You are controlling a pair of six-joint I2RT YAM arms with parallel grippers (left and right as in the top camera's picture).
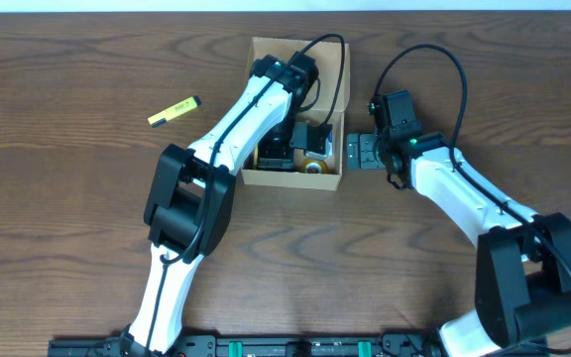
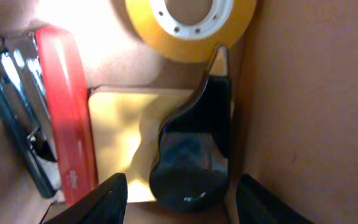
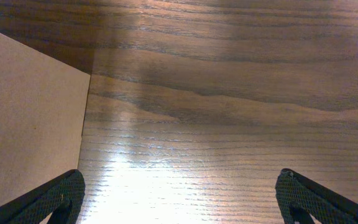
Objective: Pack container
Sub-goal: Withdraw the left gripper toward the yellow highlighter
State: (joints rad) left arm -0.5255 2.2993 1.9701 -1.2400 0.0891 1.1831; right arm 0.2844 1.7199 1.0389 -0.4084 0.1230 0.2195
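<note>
Overhead, upper centre: tan cardboard box container (image 1: 295, 180). The left gripper (image 2: 182, 194) is inside it, fingers spread around a black glossy item (image 2: 191, 155), so probably placing. The right gripper (image 3: 179, 202) is spread and empty. Likely next: withdraw and fetch the yellow highlighter (image 1: 173, 111).

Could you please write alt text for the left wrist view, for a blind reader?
Inside the tan cardboard box, the open left gripper hovers over a glossy black curved object resting on a pale yellow pad. A red and chrome stapler lies to the left and a yellow tape roll at the top.
</note>
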